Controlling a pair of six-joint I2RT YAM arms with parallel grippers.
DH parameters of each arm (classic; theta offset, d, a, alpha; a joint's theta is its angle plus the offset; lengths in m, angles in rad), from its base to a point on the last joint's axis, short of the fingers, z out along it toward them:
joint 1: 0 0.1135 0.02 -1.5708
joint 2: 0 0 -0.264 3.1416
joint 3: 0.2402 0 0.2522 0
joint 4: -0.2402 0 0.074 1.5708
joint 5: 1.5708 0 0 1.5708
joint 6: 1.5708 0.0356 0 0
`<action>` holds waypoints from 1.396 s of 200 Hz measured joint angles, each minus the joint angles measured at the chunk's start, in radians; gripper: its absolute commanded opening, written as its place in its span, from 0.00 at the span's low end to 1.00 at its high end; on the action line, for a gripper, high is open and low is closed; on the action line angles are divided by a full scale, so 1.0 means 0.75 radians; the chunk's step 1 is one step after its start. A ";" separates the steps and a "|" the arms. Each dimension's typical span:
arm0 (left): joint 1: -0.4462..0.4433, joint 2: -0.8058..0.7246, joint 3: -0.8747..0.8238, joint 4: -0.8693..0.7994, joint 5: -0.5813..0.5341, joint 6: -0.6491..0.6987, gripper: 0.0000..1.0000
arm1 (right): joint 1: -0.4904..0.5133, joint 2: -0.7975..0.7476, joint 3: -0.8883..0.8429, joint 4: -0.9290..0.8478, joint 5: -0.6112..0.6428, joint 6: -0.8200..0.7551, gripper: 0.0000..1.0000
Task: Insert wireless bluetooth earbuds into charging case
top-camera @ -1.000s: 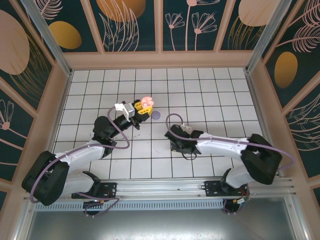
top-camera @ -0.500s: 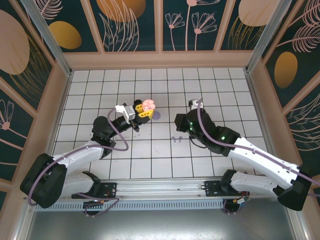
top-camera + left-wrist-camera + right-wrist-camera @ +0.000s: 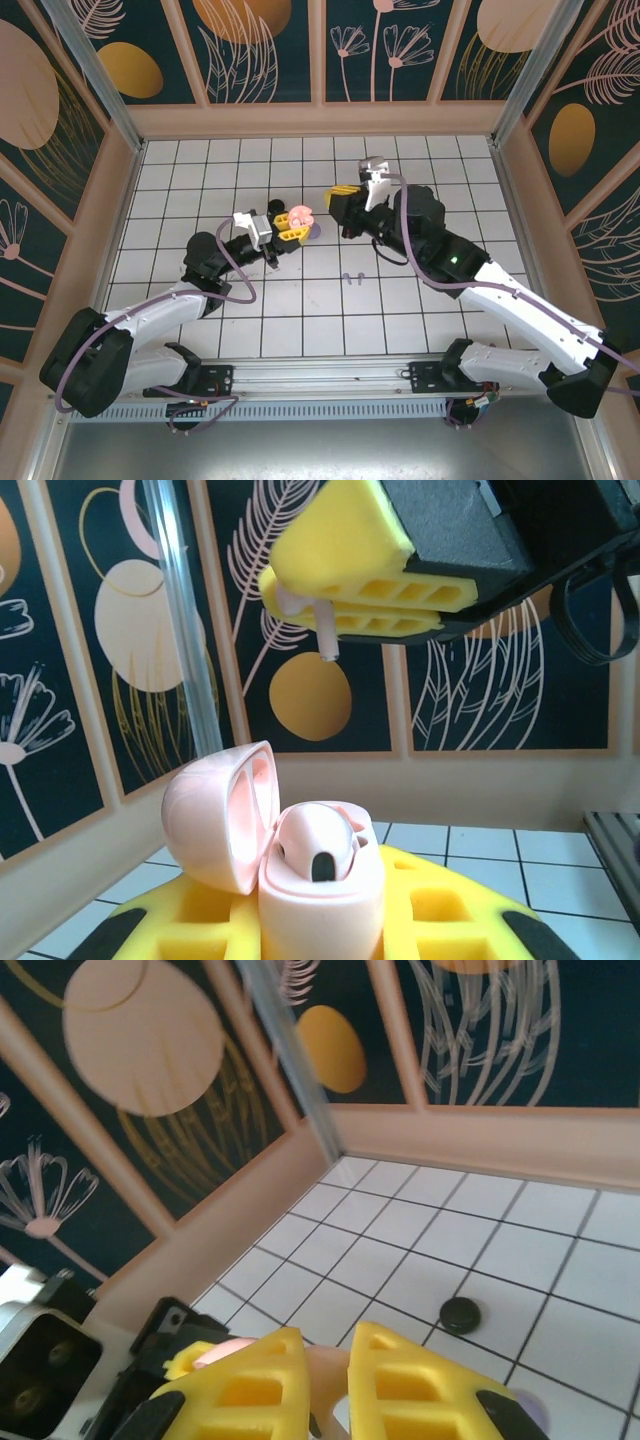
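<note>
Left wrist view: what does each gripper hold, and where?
Left gripper clamps the pink charging case by its lower body; right gripper pinches a pale pink earbud by its head, stem down.

**Where are the arms?**
The left arm (image 3: 160, 305) reaches forward, and the left gripper (image 3: 288, 226) is clamped around the open pink charging case (image 3: 300, 870). The right arm (image 3: 500, 290) arcs in from the case's right.

**And the right gripper?**
The right gripper (image 3: 345, 585) hangs above the case, its yellow fingers pinching a pale earbud (image 3: 323, 630).

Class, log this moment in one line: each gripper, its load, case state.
left gripper: shut on pink case | case: open, one bud seated | right gripper: shut on pink earbud
</note>
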 measured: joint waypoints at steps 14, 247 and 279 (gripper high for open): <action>-0.010 0.004 0.016 -0.016 0.021 0.001 0.00 | -0.001 0.002 0.000 0.022 -0.073 -0.045 0.12; -0.032 0.037 0.125 -0.098 0.104 0.026 0.00 | -0.001 -0.052 -0.181 0.250 -0.288 -0.074 0.08; -0.032 0.037 0.127 -0.098 0.104 0.026 0.00 | 0.001 -0.041 -0.183 0.275 -0.288 -0.060 0.06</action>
